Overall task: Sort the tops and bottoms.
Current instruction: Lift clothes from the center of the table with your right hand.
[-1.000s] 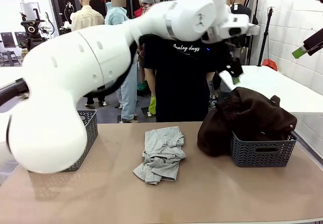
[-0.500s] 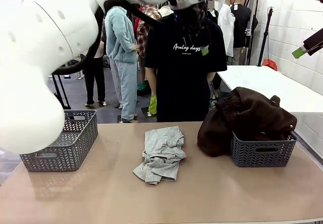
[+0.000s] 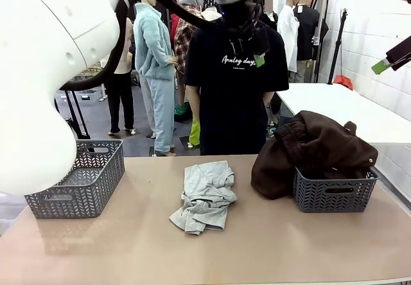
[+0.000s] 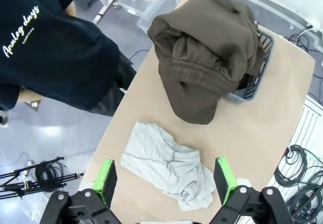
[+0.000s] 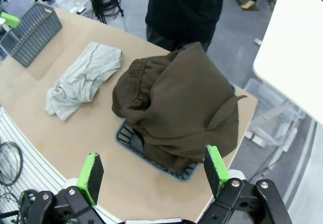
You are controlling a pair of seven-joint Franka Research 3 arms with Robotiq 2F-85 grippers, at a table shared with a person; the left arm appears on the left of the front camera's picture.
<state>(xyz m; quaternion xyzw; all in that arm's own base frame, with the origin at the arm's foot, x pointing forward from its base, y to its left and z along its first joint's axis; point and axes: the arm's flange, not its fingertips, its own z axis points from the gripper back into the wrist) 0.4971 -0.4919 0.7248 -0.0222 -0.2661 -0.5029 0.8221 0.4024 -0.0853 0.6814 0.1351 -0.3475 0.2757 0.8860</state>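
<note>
The left gripper (image 4: 164, 181) hangs high above the table (image 3: 289, 246), fingers spread wide with nothing between them; the right gripper (image 5: 152, 173) is likewise raised and spread, holding nothing. Largest is the dark brown garment (image 3: 314, 149), heaped over the right basket (image 3: 334, 195) and spilling onto the tabletop. The left basket (image 3: 80, 182) stands at the opposite end. Between them lies the small light grey T-shirt (image 3: 205, 196), crumpled on the table before the person (image 3: 234, 86).

We saw the light grey T-shirt (image 3: 205, 196) crumpled mid-bench (image 3: 270, 246), the dark brown garment (image 3: 311, 149) heaped over the right mesh basket (image 3: 333, 194), and the left basket (image 3: 80, 179) opposite.
</note>
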